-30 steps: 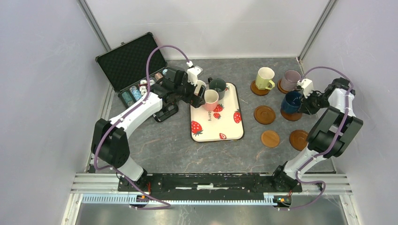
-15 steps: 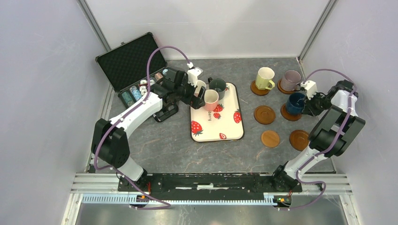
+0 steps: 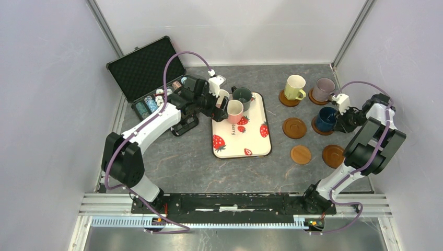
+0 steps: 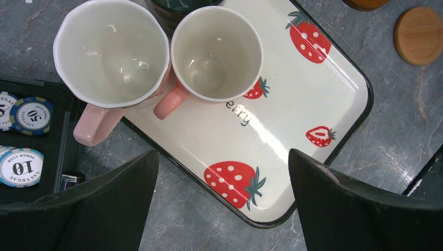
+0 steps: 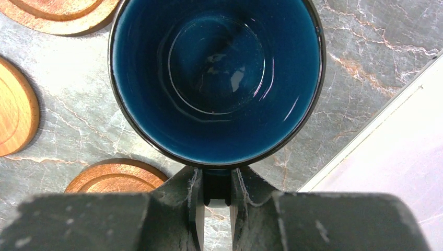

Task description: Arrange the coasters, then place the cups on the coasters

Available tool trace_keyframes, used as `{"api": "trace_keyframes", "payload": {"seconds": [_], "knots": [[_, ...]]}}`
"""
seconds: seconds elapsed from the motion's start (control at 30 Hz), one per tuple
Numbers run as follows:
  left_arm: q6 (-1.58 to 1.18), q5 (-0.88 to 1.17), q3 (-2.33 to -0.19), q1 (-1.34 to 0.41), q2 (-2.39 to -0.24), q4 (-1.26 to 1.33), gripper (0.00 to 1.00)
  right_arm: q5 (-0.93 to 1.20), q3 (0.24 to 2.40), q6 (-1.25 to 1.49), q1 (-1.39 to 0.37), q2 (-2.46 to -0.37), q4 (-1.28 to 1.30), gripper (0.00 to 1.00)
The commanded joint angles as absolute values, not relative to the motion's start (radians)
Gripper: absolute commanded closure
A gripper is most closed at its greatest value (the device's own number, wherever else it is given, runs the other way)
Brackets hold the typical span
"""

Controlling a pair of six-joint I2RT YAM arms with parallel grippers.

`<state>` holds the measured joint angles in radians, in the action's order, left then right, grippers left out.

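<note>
1. Nearest you, to the right of the strawberry tray (image 3: 235, 145), two bare coasters (image 3: 301, 155) (image 3: 333, 156) lie side by side on the worktop (image 3: 183, 162), a little apart.
2. One row farther from you, again right of the tray, a third coaster (image 3: 294, 127) lies bare. Just beyond it your right hand (image 5: 217, 183) is pinched almost closed on the handle of the navy cup (image 5: 215, 78). The cup is upright over a fourth coaster (image 3: 319, 129).
3. From above, that coaster shows only as a crescent on the side toward the tray. This may be the camera's angle or a cup set off-centre, and you cannot tell whether the base is touching yet.
4. To seat it well, keep the cup level and lower it straight. Let go only once the base sits inside the raised rim, then draw back along the handle's line so nothing drags.
5. Farthest to the right of the tray, the yellow-green cup (image 3: 295, 87) and the lilac cup (image 3: 324, 89) each stand on a coaster.
6. At the tray's far left corner your left hand (image 4: 222, 157) hangs spread to its widest, gripping nothing. It is above two pink cups (image 4: 111, 52) (image 4: 217, 52) that touch, with the dark green-grey cup (image 3: 242, 96) just behind them.
7. Left of the tray, the poker-chip case (image 3: 146, 68) lies open.
</note>
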<state>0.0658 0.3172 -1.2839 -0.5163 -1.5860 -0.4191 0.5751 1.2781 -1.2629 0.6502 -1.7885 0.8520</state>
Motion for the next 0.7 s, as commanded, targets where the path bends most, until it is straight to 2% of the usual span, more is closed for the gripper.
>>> {"api": "trace_keyframes", "payload": {"seconds": [0.0, 0.17, 0.27, 0.4, 0.53, 0.67], "knots": [[0.11, 0.331, -1.302, -0.511, -1.565, -0.413, 0.0, 0.599, 1.272, -1.289, 0.652, -1.776, 0.813, 0.91], [0.113, 0.327, -1.3, -0.511, -1.565, -0.412, 0.0, 0.583, 1.28, -1.292, 0.652, -1.773, 0.82, 0.79], [0.118, 0.325, -1.3, -0.511, -1.564, -0.416, 0.0, 0.579, 1.291, -1.299, 0.653, -1.77, 0.84, 0.69], [0.141, 0.317, -1.306, -0.51, -1.56, -0.431, 0.0, 0.574, 1.312, -1.305, 0.664, -1.756, 0.861, 0.5], [0.21, 0.321, -1.348, -0.495, -1.565, -0.486, 0.0, 0.562, 1.369, -1.314, 0.674, -1.745, 0.91, 0.36], [0.312, 0.348, -1.429, -0.46, -1.606, -0.556, 0.0, 0.583, 1.433, -1.288, 0.675, -1.726, 0.938, 0.14]]}}
